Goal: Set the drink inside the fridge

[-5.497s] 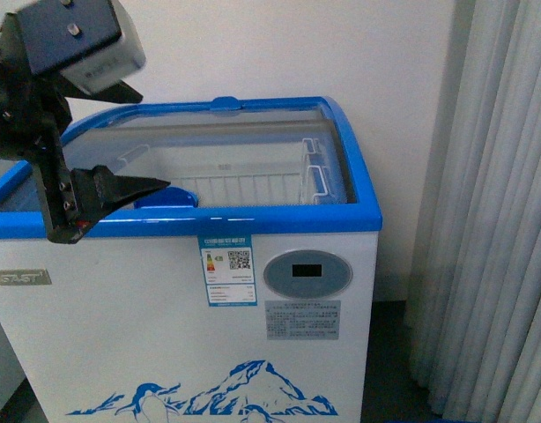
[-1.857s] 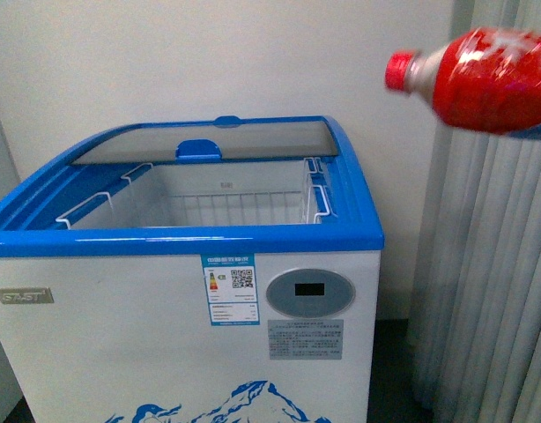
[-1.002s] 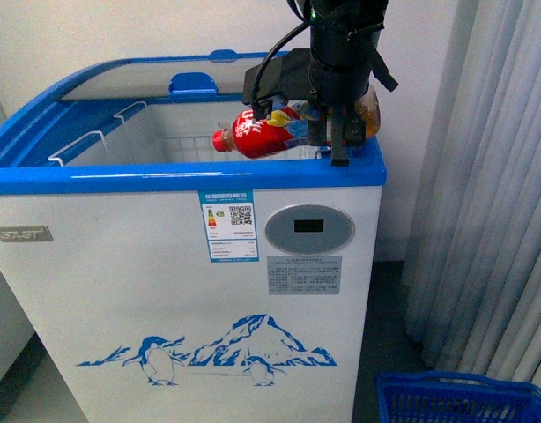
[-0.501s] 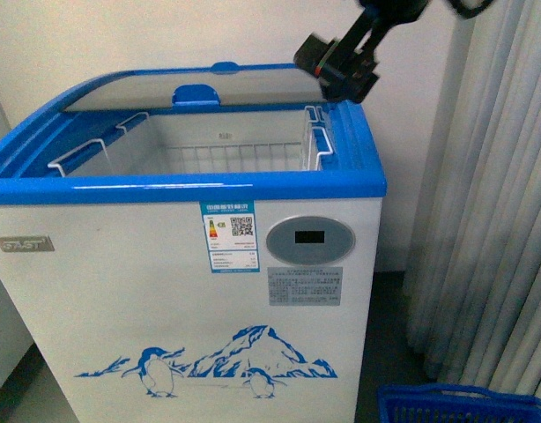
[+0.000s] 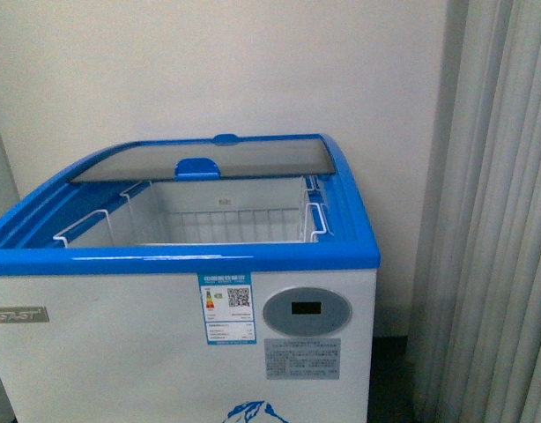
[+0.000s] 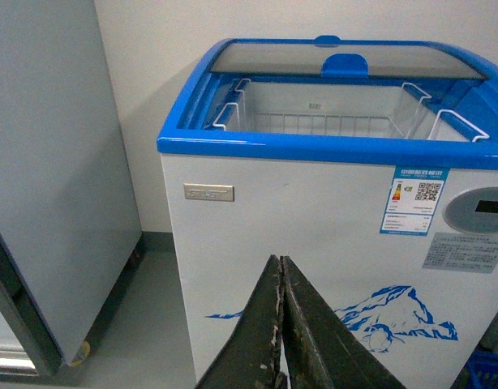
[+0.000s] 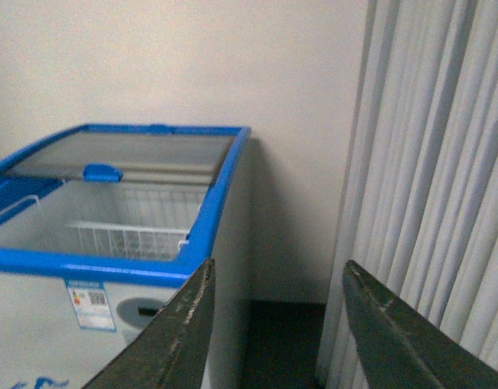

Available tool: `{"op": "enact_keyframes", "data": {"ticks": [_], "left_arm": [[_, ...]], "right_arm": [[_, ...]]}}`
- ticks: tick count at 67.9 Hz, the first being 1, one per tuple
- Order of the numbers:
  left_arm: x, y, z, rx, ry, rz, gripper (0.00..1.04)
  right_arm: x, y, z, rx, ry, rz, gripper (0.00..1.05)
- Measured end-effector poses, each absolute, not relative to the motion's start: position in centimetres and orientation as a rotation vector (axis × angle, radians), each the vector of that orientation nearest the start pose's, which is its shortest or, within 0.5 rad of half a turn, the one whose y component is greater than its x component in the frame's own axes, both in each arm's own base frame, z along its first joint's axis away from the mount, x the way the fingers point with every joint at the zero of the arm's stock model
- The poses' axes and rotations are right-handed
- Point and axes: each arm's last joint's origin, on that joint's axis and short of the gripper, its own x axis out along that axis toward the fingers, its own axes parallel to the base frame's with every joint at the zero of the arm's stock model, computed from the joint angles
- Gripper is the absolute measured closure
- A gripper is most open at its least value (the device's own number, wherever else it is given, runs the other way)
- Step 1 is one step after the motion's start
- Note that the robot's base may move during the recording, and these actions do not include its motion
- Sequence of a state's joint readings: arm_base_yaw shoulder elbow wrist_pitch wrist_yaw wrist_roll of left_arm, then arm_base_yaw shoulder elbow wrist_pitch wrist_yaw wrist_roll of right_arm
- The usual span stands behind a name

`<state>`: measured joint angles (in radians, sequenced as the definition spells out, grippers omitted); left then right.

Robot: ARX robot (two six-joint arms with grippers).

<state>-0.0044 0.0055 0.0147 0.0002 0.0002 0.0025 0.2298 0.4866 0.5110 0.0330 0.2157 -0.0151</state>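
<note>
The right gripper is seen in its wrist view with the two dark fingers spread well apart and nothing between them. The left gripper is seen in its wrist view with the fingers pressed together along their whole length, and nothing is pinched. Neither gripper appears in the front view.

Ahead of the right gripper and to one side, well apart from it, the fridge is seen with its blue rim and its glass lid slid to the back, so that the compartment stands open. A white wire basket is visible inside. Pleated curtains hang on the other side of that gripper. Ahead of the left gripper, the front wall of the fridge is faced, with a tall grey cabinet standing beside it.

The drink is not seen in any view. It is held by neither gripper, and no bottle shows in the visible part of the basket. Whether it lies deeper in the compartment, below the rim, cannot be told.

A small filled plastic bottle is judged to be light, fairly stiff and smooth-walled, liable to slip or roll. A grip across the labelled body is judged best.
</note>
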Motion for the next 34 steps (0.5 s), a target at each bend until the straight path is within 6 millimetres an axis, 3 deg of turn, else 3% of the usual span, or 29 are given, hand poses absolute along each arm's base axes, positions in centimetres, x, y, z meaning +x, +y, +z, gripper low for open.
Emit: {"op": "enact_keyframes", "data": {"ticks": [8, 13, 34], "left_arm": [[9.7, 0.0, 16.8, 0.002, -0.009, -0.005, 1.02], [9.7, 0.0, 16.8, 0.003, -0.010, -0.005, 1.02], [9.7, 0.0, 16.8, 0.003, -0.010, -0.005, 1.02]], "right_arm": [[12.7, 1.6, 24.6, -0.020, 0.036, 0.008, 0.91], [12.3, 1.4, 23.7, -0.018, 0.025, 0.007, 1.03], [11.4, 0.0, 20.3, -0.011, 0.017, 0.003, 1.02]]}}
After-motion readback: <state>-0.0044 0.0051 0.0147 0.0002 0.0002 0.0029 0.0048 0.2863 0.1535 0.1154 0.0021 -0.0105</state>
